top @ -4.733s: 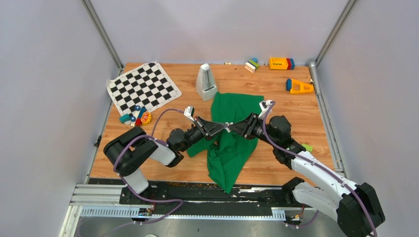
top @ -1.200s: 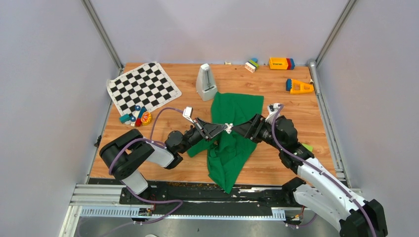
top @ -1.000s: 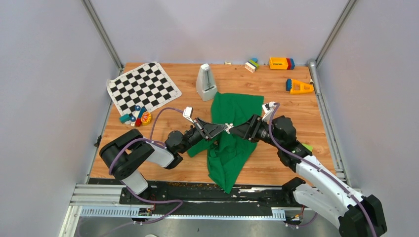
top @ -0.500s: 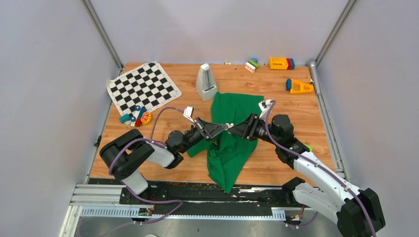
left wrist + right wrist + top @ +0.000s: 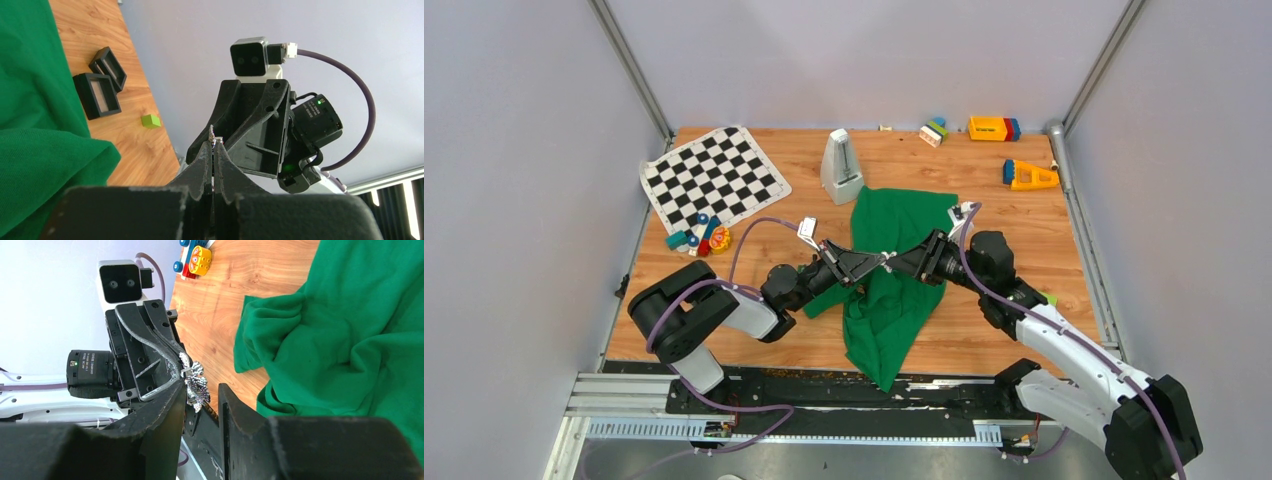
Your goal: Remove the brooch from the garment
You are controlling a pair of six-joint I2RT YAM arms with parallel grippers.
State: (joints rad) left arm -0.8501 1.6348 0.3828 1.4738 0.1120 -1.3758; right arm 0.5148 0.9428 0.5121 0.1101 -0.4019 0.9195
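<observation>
Right wrist view gives the clearest look: the brooch [image 5: 196, 384], a small glittery silver piece, is pinched at the very tips of the left gripper [image 5: 181, 369], whose jaws are clenched tight on it. The right gripper [image 5: 204, 392] comes in from the opposite side, its jaws a narrow gap apart with the brooch at their mouth. I cannot tell whether they touch it. From the top camera both arms meet nose to nose over the middle of the garment [image 5: 894, 215]. The green cloth lies crumpled on the worktop [image 5: 984, 190] below them, and the brooch is held up clear of it.
</observation>
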